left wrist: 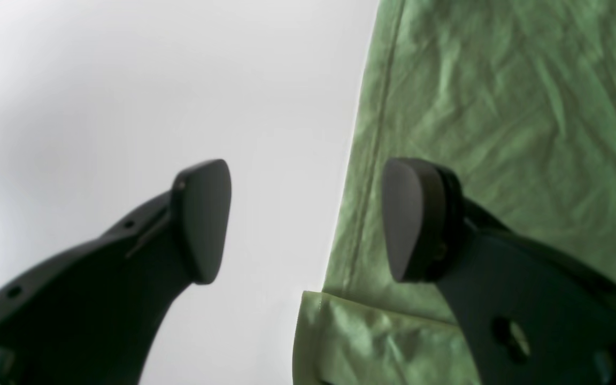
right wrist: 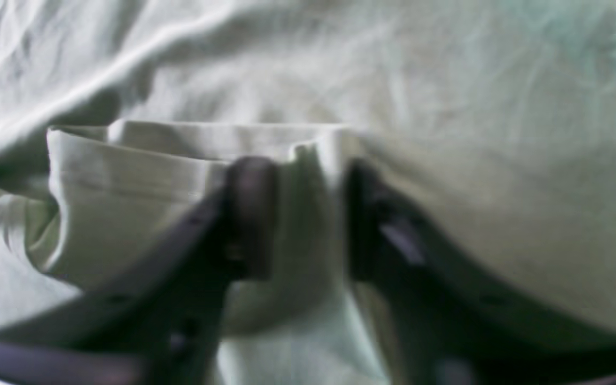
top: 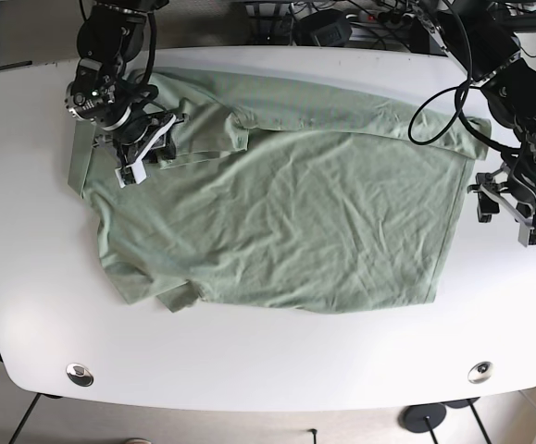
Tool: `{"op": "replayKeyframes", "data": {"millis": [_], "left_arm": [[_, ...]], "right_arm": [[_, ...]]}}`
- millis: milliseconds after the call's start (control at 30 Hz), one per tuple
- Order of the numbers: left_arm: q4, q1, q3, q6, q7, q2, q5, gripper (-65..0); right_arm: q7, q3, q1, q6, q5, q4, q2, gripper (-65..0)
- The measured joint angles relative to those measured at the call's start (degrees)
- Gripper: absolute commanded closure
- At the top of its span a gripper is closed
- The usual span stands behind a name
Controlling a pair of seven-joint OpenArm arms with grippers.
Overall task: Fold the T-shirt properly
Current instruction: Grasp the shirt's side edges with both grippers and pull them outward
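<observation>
A light green T-shirt (top: pixel 286 222) lies spread on the white table (top: pixel 277 361), wrinkled, with its lower left corner turned over. My right gripper (top: pixel 149 148) is at the shirt's upper left. In the right wrist view it (right wrist: pixel 305 214) is closing on a raised fold of the sleeve (right wrist: pixel 126 176); that view is blurred. My left gripper (top: pixel 506 222) hangs over the table just off the shirt's right edge. In the left wrist view it (left wrist: pixel 308 222) is open and empty, one finger over bare table, the other over the shirt (left wrist: pixel 500 107).
Cables and equipment (top: pixel 342 23) sit behind the table's far edge. Two round fittings (top: pixel 81 374) (top: pixel 479 372) are set near the front edge. White table shows in front of the shirt and on both sides.
</observation>
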Motion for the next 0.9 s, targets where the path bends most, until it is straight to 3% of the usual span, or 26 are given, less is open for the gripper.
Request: {"op": "replayKeyframes", "data": {"millis": [33,133,233,367,500,700,900], "left_arm": [[0.0,0.0,0.0,0.0,0.0,0.0,0.0,-40.4],[0.2,1.3,-0.1,-0.2,-0.2,0.0,-0.6,-40.7],[0.4,5.2,-1.9,-7.2,0.8,0.1,-4.5,-40.7],[0.4,11.4,-9.3,-7.0,7.8,0.0,-8.3,-41.0],[0.1,15.3,-11.6,-7.0,7.8,-0.5,-12.4,-41.1],[-9.6,13.4,-11.8,-7.0,5.3,-2.3,-12.2,-41.1],[-12.7,10.7,-5.2,-7.0,2.5,-3.1,-12.5,-41.0]], "right_arm": [[0.0,0.0,0.0,0.00,0.0,0.0,0.0,-1.6],[0.0,0.0,-0.1,0.00,0.0,0.1,0.0,-1.9],[0.0,0.1,-0.2,0.00,0.0,0.1,0.0,-1.9],[0.0,0.3,-0.2,0.00,0.0,0.7,0.0,-1.9],[0.0,0.1,-0.2,0.00,0.0,0.8,0.0,-1.9],[0.0,0.0,-0.2,0.00,0.0,0.8,0.0,-1.9],[0.0,0.2,-0.2,0.00,0.0,0.8,0.0,-1.9]]}}
